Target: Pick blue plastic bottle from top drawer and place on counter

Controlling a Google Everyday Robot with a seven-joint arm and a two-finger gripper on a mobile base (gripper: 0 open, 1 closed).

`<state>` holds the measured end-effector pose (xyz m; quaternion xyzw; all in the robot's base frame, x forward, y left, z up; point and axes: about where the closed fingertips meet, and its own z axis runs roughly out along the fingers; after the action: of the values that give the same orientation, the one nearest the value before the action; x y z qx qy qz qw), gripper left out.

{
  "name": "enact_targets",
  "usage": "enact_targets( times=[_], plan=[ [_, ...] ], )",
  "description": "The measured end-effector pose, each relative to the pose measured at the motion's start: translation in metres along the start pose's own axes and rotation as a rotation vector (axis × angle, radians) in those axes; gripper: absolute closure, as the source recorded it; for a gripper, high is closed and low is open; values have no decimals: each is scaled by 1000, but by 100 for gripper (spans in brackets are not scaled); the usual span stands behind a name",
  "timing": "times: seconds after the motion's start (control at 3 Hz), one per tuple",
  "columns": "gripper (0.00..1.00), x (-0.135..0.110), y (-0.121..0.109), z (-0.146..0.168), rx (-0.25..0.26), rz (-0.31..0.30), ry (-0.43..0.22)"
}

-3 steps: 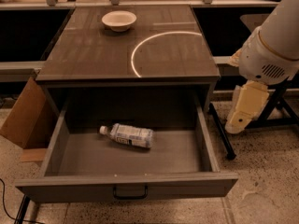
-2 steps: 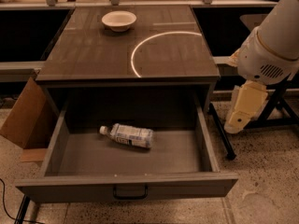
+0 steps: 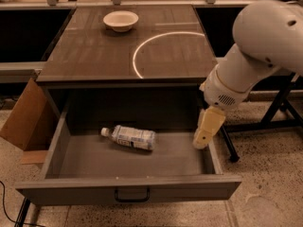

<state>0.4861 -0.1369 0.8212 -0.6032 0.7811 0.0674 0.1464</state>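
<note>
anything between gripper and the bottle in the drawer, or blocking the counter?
Nothing visible. The gripper hangs over the right side of the open top drawer; the blue plastic bottle lies on its side mid-drawer, bare floor between. On the counter, a white bowl sits at the back, outside the circle.
</note>
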Motion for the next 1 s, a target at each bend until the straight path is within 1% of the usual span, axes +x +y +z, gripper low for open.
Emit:
enact_targets(
  times=[0.33, 0.67, 1.0],
  plan=[
    [0, -14, 3, 37, 2, 29, -83],
    [0, -19, -3, 39, 29, 29, -103],
    [0, -19, -3, 39, 29, 29, -103]
  ],
)
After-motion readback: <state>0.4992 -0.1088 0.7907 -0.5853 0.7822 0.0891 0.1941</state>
